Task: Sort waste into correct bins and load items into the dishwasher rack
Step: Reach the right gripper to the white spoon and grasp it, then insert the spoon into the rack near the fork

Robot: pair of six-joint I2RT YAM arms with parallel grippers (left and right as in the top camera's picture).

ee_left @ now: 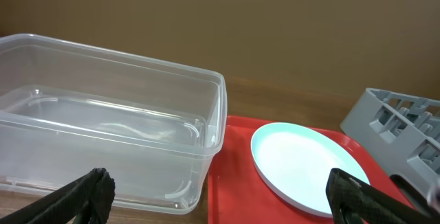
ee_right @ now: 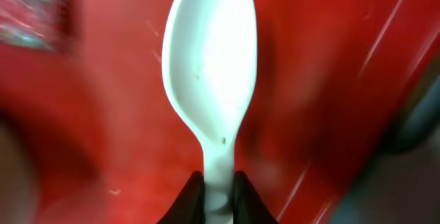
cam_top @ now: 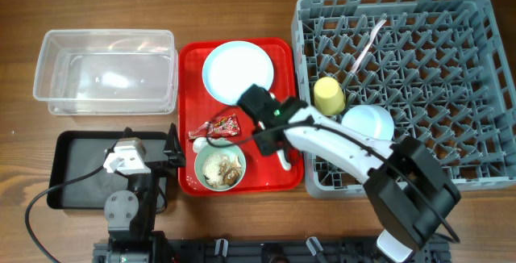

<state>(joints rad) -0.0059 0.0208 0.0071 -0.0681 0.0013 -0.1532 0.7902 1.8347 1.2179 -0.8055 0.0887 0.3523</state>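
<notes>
Where right jaws pinch, spoon [ee_right: 210, 66] sits.

the brown wooden surface [cam_top: 242, 5] carries a clear tub [cam_top: 105, 32] at far left, a black tray [cam_top: 76, 170] nearer the robot, a red tray [cam_top: 187, 93] mid-way, and the grey rack [cam_top: 451, 53] just beside it on the right.

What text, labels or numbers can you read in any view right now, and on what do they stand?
No text is readable.
Print on the red snack wrapper: too small in the overhead view, blurred in the right wrist view.
The clear tub, light blue plate, white spoon and dishwasher rack show no lettering.
</notes>
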